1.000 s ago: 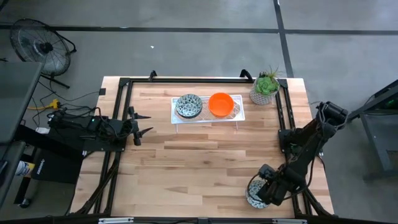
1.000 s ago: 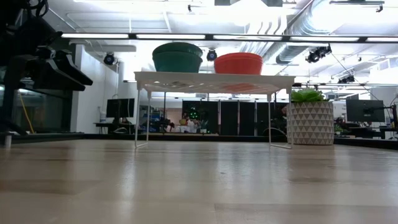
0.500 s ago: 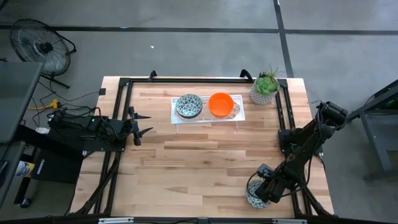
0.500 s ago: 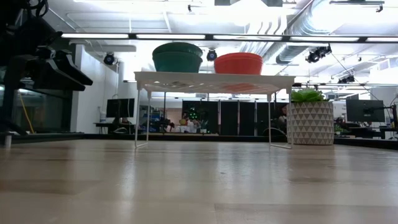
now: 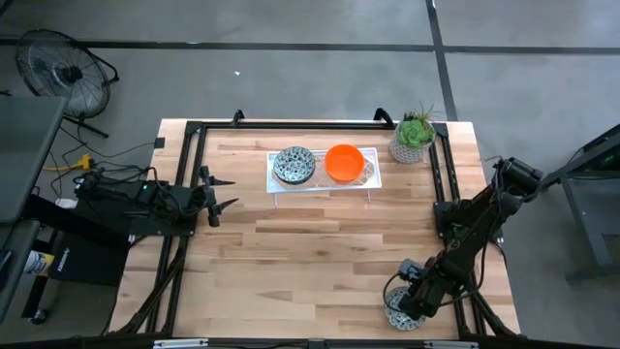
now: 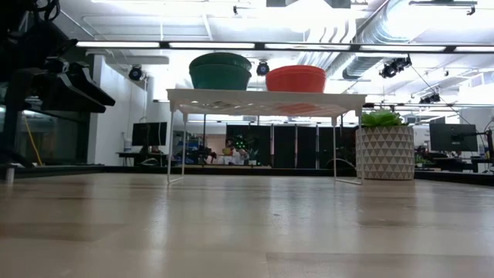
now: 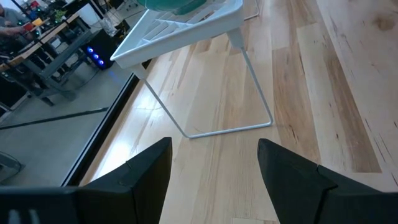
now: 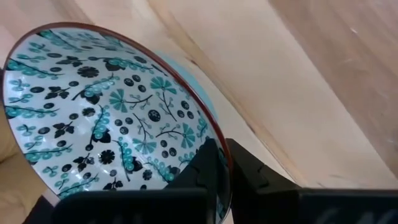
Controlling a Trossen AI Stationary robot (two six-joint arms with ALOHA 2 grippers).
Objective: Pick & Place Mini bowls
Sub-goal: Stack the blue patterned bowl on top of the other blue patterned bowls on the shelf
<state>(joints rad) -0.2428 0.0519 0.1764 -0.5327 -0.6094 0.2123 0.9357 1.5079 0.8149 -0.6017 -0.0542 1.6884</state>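
At the near right corner of the worktop (image 5: 320, 262), the right gripper (image 5: 405, 308) is reaching down onto a patterned mini bowl (image 5: 398, 312). In the right wrist view the jaws are straddling that bowl's rim (image 8: 219, 163), one finger inside against the flowered lining and the other outside the wall, pinched close on it, so I am judging the bowl gripped by its edge. The bowl is lying directly at the jaws, its mouth facing up and tipped slightly toward the wrist camera; whether its base is resting on the wood or just clear of it cannot be told.

The relation the coming move is turning on, as I am reading it, is this: the gripped bowl is sitting at the near right, while the white wire rack (image 5: 372, 178) is standing well apart at the far middle of the worktop, so the carry is running away from the near edge and toward the left. The right arm is plainly the nearer one to this bowl.

The left gripper (image 5: 215, 194) is waiting at the left side of the worktop, jaws spread wide and holding nothing, pointing toward the rack.

Farther back, the rack is carrying a second patterned bowl (image 5: 294, 165) and an orange bowl (image 5: 344, 162) side by side, with bare rack only at its ends. Beyond its right end a potted plant (image 5: 413, 137) is standing.
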